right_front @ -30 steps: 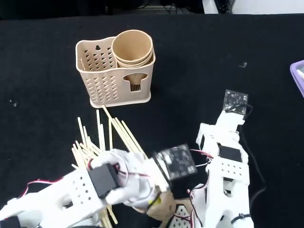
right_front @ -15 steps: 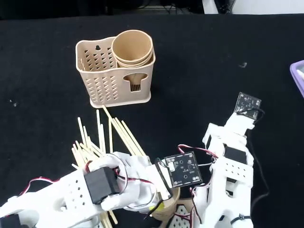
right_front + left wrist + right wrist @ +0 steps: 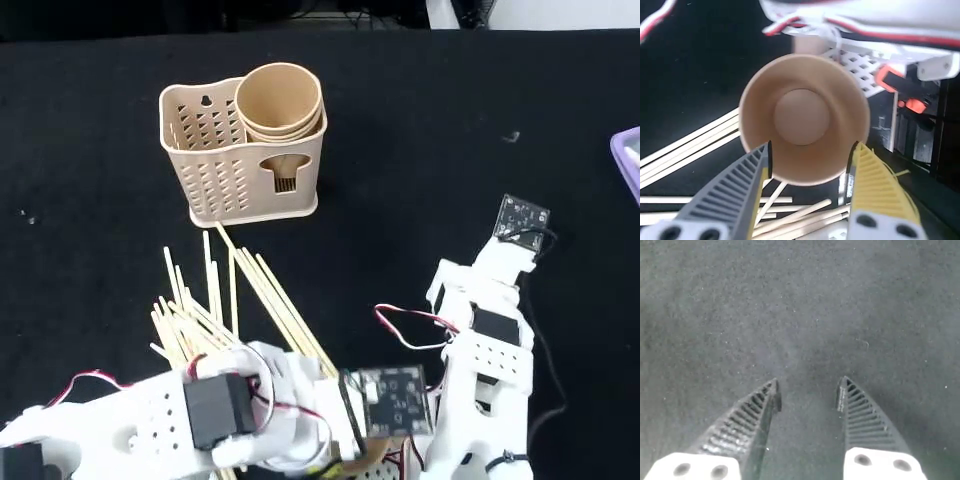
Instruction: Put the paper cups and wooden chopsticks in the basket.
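Observation:
A paper cup (image 3: 802, 115) lies with its mouth toward my left gripper (image 3: 812, 150). The gripper is open, one finger on each side of the cup's lower rim, and the cup keeps its round shape. Wooden chopsticks (image 3: 240, 290) are scattered on the black cloth beside the left arm (image 3: 200, 420), and some lie under the cup (image 3: 690, 150). The beige basket (image 3: 200, 95) stands at the back with stacked paper cups (image 3: 280, 95) in its right compartment. My right gripper (image 3: 807, 390) is open over bare cloth.
The right arm (image 3: 490, 340) stands close to the left gripper at the front of the table. A purple object (image 3: 628, 155) sits at the right edge. Black cloth lies bare between the basket and the right arm.
The left arm has moved toward the front edge and risen slightly over the cup, which it now covers from above. The right arm shifted slightly right at first, then held still.

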